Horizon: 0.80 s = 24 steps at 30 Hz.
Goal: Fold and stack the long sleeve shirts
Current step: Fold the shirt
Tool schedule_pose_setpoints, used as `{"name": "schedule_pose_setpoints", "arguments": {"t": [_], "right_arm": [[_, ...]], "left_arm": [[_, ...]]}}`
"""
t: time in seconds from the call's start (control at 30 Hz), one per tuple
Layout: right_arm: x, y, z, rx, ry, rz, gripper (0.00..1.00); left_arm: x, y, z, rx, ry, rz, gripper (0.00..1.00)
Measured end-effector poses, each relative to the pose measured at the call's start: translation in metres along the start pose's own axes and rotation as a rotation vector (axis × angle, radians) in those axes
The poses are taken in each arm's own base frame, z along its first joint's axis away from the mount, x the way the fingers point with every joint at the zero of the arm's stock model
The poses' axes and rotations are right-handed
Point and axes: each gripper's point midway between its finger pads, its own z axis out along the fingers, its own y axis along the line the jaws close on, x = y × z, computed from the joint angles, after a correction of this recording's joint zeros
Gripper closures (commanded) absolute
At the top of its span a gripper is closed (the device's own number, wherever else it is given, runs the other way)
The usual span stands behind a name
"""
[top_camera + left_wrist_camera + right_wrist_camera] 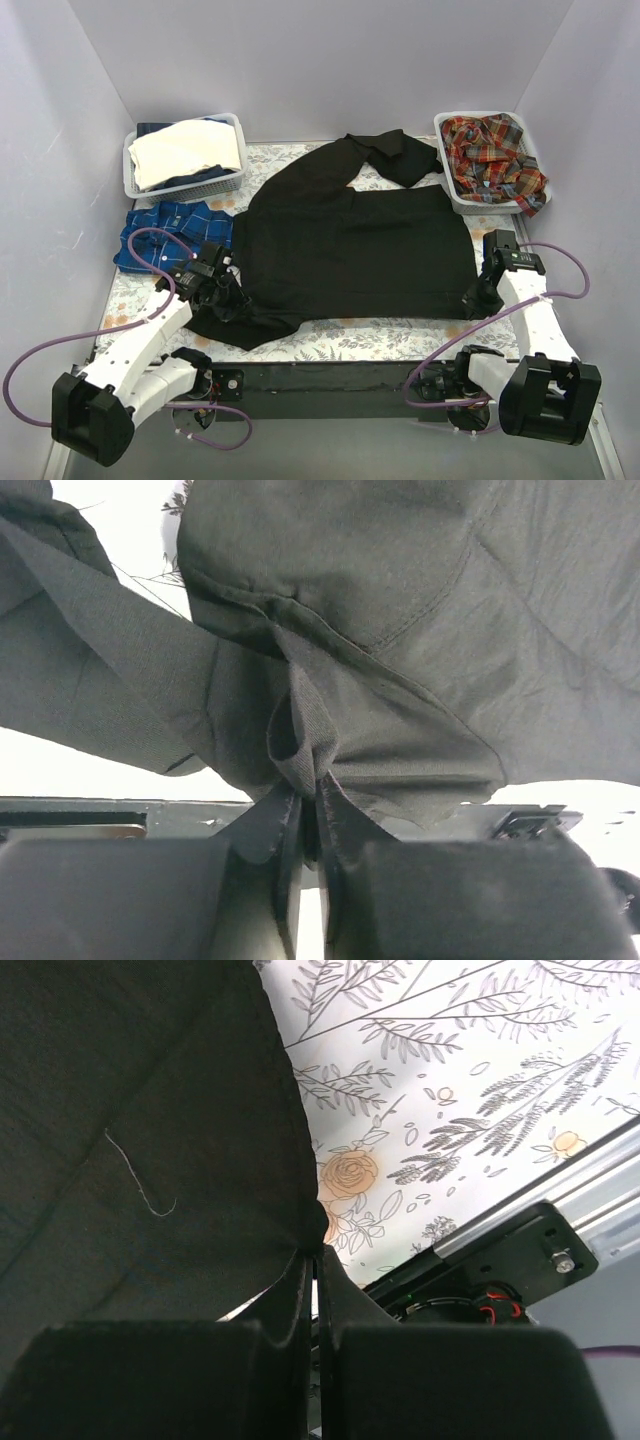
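- One plain black long sleeve shirt [360, 240] of soft cloth lies spread across the middle of the tabletop [400, 342], which has a pale floral-print cover. One sleeve reaches to the far side and ends in a folded-over bunch just beside the right-hand basket. The near-left corner of the shirt is gathered and rumpled.
- The left tool [228, 295] is at the shirt's near-left corner. Its jaws are narrow, pinched on a gathered fold of the black cloth. In the wrist view the fabric bunches straight out of the fingertips [285, 825].
- The right tool [478, 298] is at the shirt's near-right corner. Its jaws are narrow, closed on the edge of the black cloth. The wrist view shows the hem entering between the fingers [295, 1290], with the flowered cover beside it.
- One blue-and-white checked shirt [165, 235] lies crumpled on the left of the tabletop, on the near side of the left-hand basket. It sits next to the black shirt's left edge, with the left arm reaching across it.
- The red-orange plaid shirts [492, 155] are heaped in a white plastic lattice basket [470, 205] at the far right corner. Some of the cloth hangs over the basket's near-right rim.
- A second white plastic lattice basket [200, 187] stands at the far left corner. It holds a cream folded cloth [185, 148] lying on top of dark blue cloth.
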Motion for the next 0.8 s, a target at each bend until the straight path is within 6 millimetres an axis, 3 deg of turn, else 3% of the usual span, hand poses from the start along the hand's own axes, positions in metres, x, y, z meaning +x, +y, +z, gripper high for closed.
{"name": "schedule_pose_setpoints", "arguments": {"t": [0.1,0.13,0.17,0.3,0.57,0.8], "right_arm": [[-0.003,-0.003,-0.002,0.013,-0.008,0.011,0.99],[-0.004,-0.004,-0.003,0.016,-0.012,0.013,0.99],[-0.004,-0.004,-0.003,0.017,-0.012,0.014,0.99],[-0.003,-0.001,0.000,0.015,0.020,0.001,0.99],[-0.010,0.008,0.003,0.006,0.040,-0.018,0.99],[-0.032,0.022,0.002,-0.015,0.015,-0.035,0.99]], "left_arm": [[0.001,0.002,0.002,-0.008,0.014,0.028,0.88],[0.002,0.003,0.003,-0.014,0.019,0.036,0.90],[0.002,0.003,0.004,-0.020,0.023,0.043,1.00],[-0.006,0.001,0.001,-0.051,0.015,0.074,1.00],[-0.054,-0.054,-0.044,0.073,-0.175,0.125,1.00],[-0.074,-0.069,-0.035,0.040,-0.187,0.165,1.00]]}}
